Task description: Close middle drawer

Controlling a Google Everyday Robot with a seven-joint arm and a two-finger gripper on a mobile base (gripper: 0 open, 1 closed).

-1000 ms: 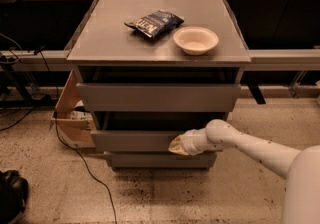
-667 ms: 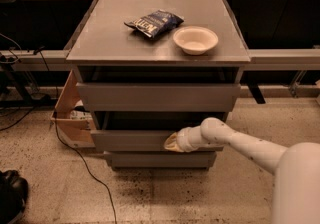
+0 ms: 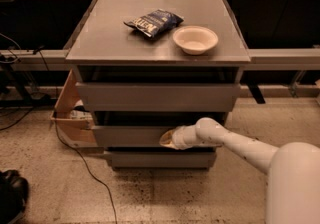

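the robot's smooth white tubular arm (image 3: 239,144) reaches in from the lower right, running low and nearly level to the left, with a rounded joint just behind the wrist. its pale, tan-tipped gripper (image 3: 169,139) is pressed against the flat front of the plain grey, handleless middle drawer (image 3: 125,136), right of that panel's centre. whether the gripper is open or closed cannot be told, as its tip merges into a blurred patch against the panel. the middle drawer sits between the taller grey top drawer (image 3: 157,97) and the lower, narrower grey bottom drawer (image 3: 160,160) of a matte grey cabinet (image 3: 115,43). a dark gap shows above its front, and its side walls are hidden. on the cabinet's flat top lie a crinkled dark blue snack bag (image 3: 154,21) and, just beside it, a shallow round cream bowl (image 3: 195,39). a brown cardboard box (image 3: 69,118), partly hidden by the cabinet, leans at the left, and a thin black cable (image 3: 82,165) trails across the speckled floor (image 3: 175,198). the robot's rounded white body (image 3: 296,183) is cut off by the lower right corner.
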